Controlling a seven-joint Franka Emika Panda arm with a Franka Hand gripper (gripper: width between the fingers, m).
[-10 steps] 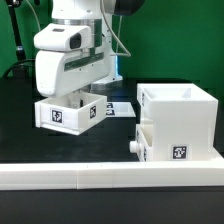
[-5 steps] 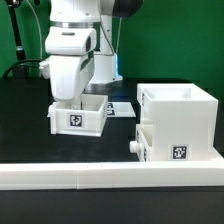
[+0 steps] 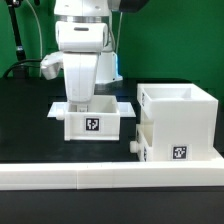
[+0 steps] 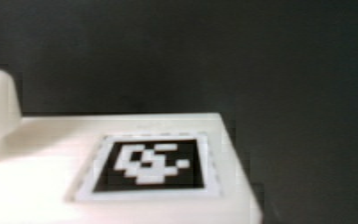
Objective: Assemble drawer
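The white drawer housing (image 3: 185, 115) stands at the exterior view's right, with one tray pushed into its lower part and that tray's round knob (image 3: 133, 146) sticking out. My gripper (image 3: 78, 103) reaches down into a second small white tray (image 3: 93, 122) with a square tag on its front. It is shut on that tray's wall, and its fingertips are hidden by the tray. The tray is just left of the housing, apart from it. The wrist view shows only a white tagged surface (image 4: 149, 165) over the black table; no fingers show there.
A long low white wall strip (image 3: 100, 177) runs along the front of the black table (image 3: 25, 120). The marker board (image 3: 122, 107) lies flat behind the tray. A green backdrop and cables are at the back left.
My gripper has carried the tray toward the exterior view's right, closer to the housing, and turned it so its tagged face points to the front.
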